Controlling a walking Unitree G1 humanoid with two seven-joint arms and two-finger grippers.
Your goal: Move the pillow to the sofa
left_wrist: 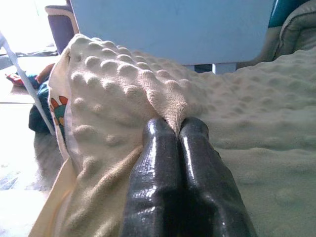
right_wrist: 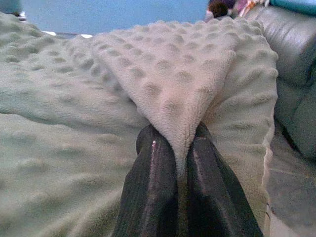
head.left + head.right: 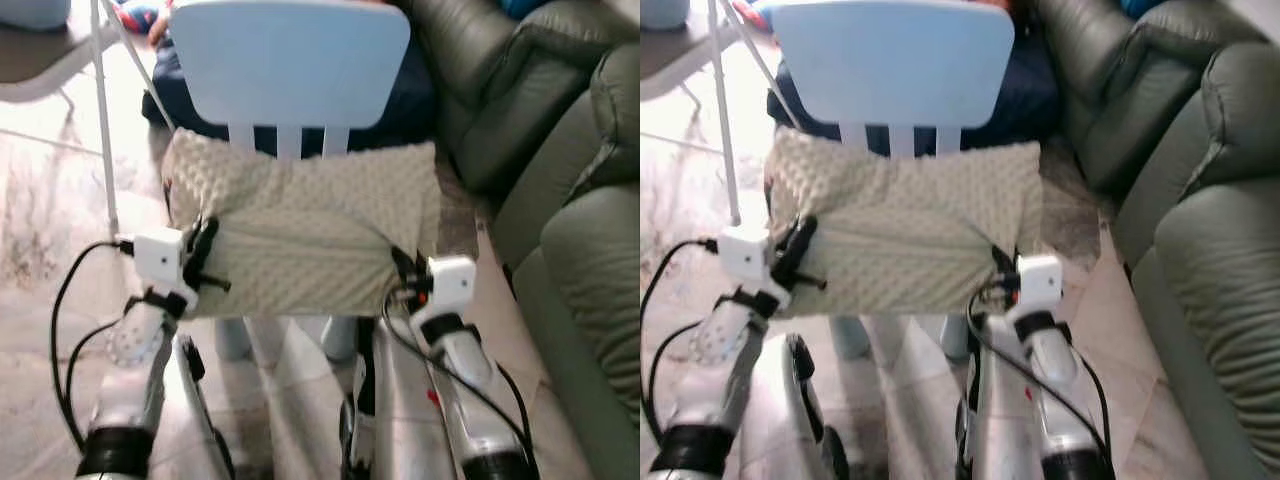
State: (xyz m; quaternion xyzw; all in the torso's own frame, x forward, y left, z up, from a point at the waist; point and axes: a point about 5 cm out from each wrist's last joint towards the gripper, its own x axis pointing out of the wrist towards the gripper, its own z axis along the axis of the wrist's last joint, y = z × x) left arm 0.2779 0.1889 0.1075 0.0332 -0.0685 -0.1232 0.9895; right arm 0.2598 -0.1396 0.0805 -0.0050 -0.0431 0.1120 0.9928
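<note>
Your left gripper [image 1: 178, 129] is clenched on a fold of the pillow [image 3: 300, 235], its two black fingers [image 1: 153, 173] pressed together with a ridge of the cream, dimpled cover pinched between the tips. Your right gripper [image 2: 178, 143] grasps the same pillow at its opposite end, a peak of fabric drawn up between its fingers [image 2: 148, 182]. Seen from the head, the pillow spans the gap between your two silver arms, one gripper at each near corner, so the pillow lies directly ahead of both wrists and stretches away from them.

The pillow sits on the seat of a light blue chair [image 3: 290, 60], its far edge pushed up against the slats beneath the chair's backrest and its near edge drooping over the front of the seat toward you. A patch of coloured print shows at the pillow's corner beside your left gripper.

To the right of the chair stands the dark green leather sofa [image 3: 580, 200], close by but apart from the pillow. Behind the chair lies a dark blue cushion [image 3: 410, 100]. To the chair's left, thin white metal legs [image 3: 103, 130] rise from the pale marbled floor [image 3: 40, 230].
</note>
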